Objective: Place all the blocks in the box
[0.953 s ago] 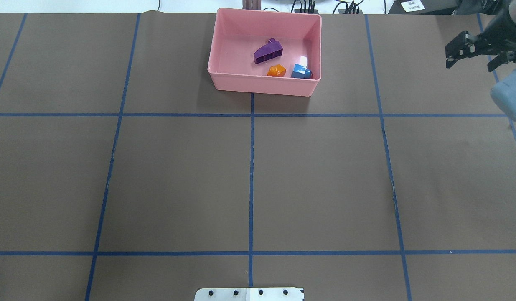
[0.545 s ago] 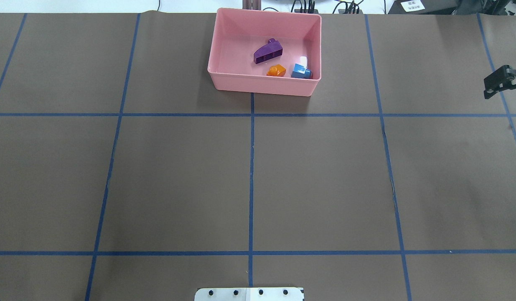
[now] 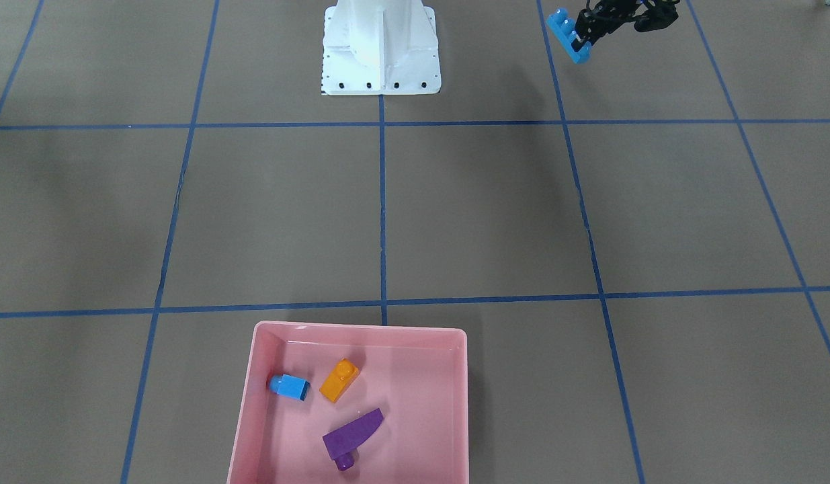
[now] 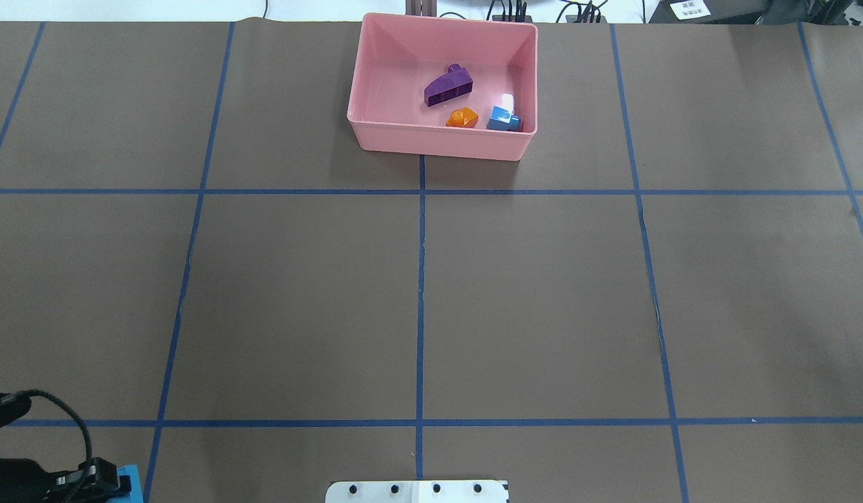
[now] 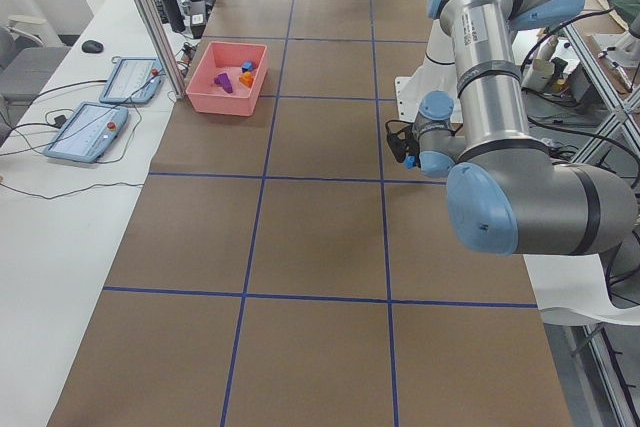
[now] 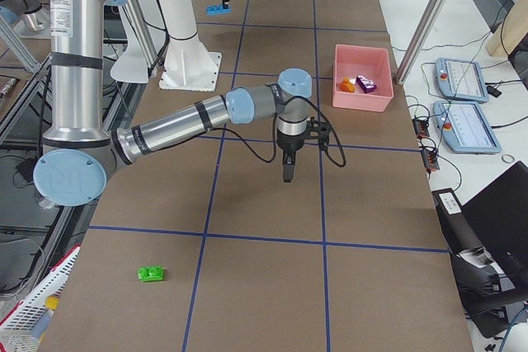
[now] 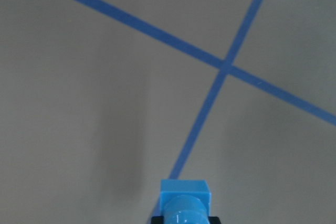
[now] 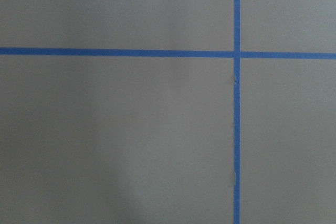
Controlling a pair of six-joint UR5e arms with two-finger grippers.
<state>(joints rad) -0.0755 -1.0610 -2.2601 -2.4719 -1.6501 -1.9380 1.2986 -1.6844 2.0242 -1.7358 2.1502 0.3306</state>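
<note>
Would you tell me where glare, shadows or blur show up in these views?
Overhead view: a white glare patch washes out part of the blue cube in the pink box. Left wrist view: the long blue bar at the bottom edge looks soft, and a faint shadow streaks the table beside it. Right wrist view: fairly even light, soft tape lines.

brown paper-covered desk (image 4: pixel 543 300) lies open across the overhead frame's middle. a low-walled pink plastic box (image 4: pixel 365 70) stands top centre; purple wedge brick (image 4: pixel 448 86), orange sloped brick (image 4: pixel 462 118), blue cube brick (image 4: pixel 504 120) crowd its lower right. white metal base (image 4: pixel 417 491) blocks bottom centre.
</note>
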